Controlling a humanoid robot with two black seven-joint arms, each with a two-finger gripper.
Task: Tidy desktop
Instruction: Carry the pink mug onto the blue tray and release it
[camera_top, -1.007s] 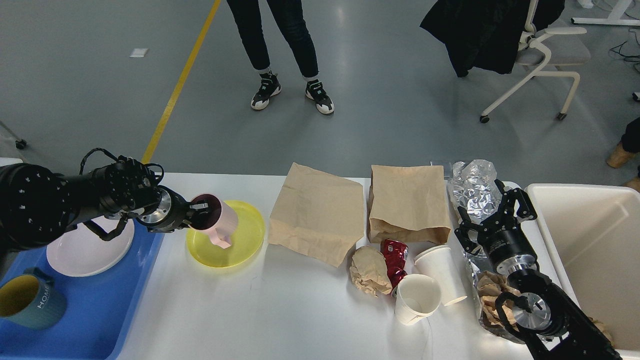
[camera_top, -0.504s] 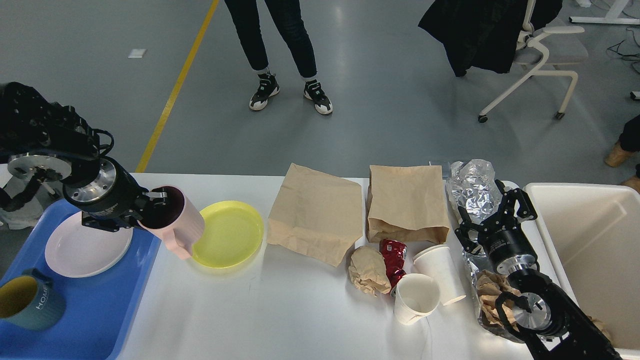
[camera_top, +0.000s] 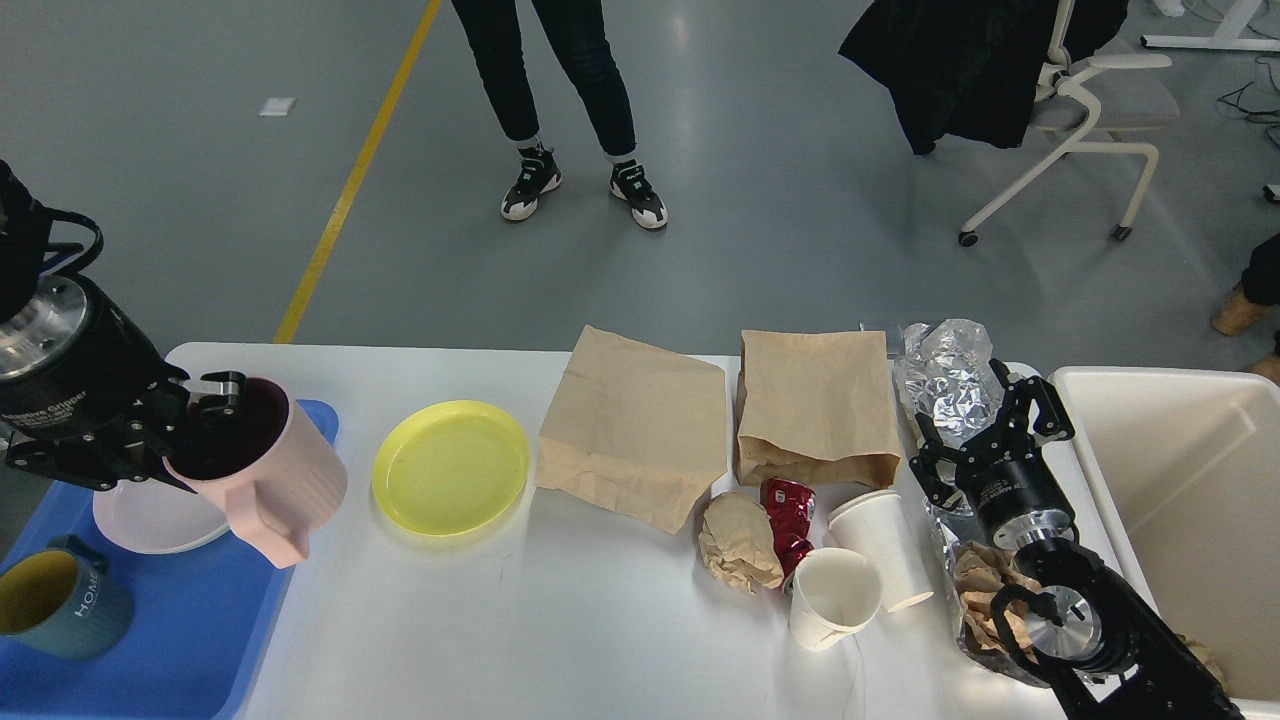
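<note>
Two paper bags (camera_top: 720, 425) lie flat on the desktop (camera_top: 560, 620).

Hiding part of the white plate (camera_top: 150, 518) behind the pink mug (camera_top: 262, 468) and the left gripper (camera_top: 195, 410). Cutting off the blue tray (camera_top: 190, 640) and the teal mug (camera_top: 55, 600) at the left and bottom edges. Covering much of the crumpled brown paper (camera_top: 985, 595) and foil (camera_top: 950, 385) beneath the right arm. Running the cream bin (camera_top: 1180, 480) off the right edge. Showing the standing person (camera_top: 570, 100) only from the legs down.
</note>
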